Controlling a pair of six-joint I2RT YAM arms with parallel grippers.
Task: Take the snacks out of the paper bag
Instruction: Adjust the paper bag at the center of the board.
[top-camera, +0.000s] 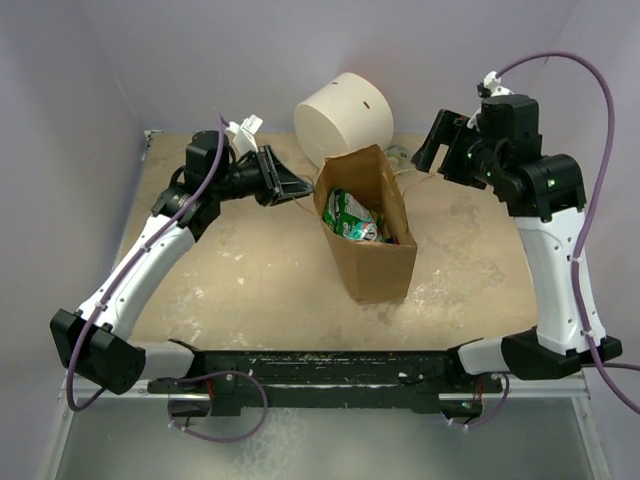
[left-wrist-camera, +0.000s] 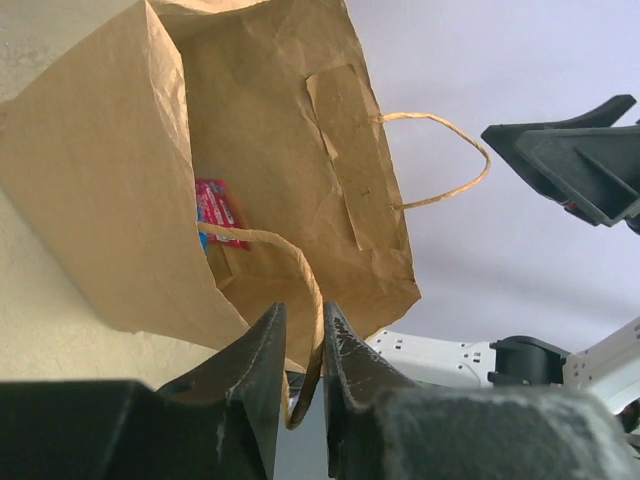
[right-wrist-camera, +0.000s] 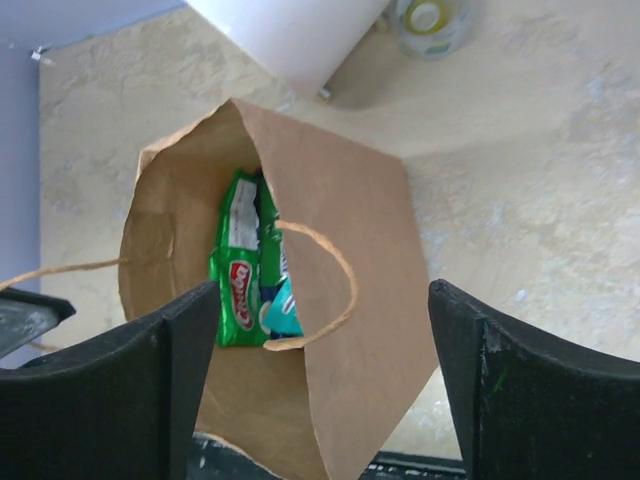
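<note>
The brown paper bag (top-camera: 372, 250) stands open in the middle of the table. Green foil snacks (top-camera: 348, 212) show in its mouth. My left gripper (top-camera: 298, 189) is at the bag's left rim, closing on a thin twisted handle (left-wrist-camera: 312, 290). The left wrist view looks into the bag (left-wrist-camera: 100, 190) and shows a small red packet (left-wrist-camera: 216, 210) deep inside. My right gripper (top-camera: 428, 152) is open and empty, above and to the right of the bag. Its wrist view looks down on the bag (right-wrist-camera: 360, 240), a green packet (right-wrist-camera: 238, 275) and the other handle (right-wrist-camera: 335, 265).
A big white cylinder (top-camera: 343, 117) lies behind the bag, close to its back rim. A small clear tape roll (right-wrist-camera: 430, 15) sits by it at the back right. Purple walls close in the table on the left, back and right.
</note>
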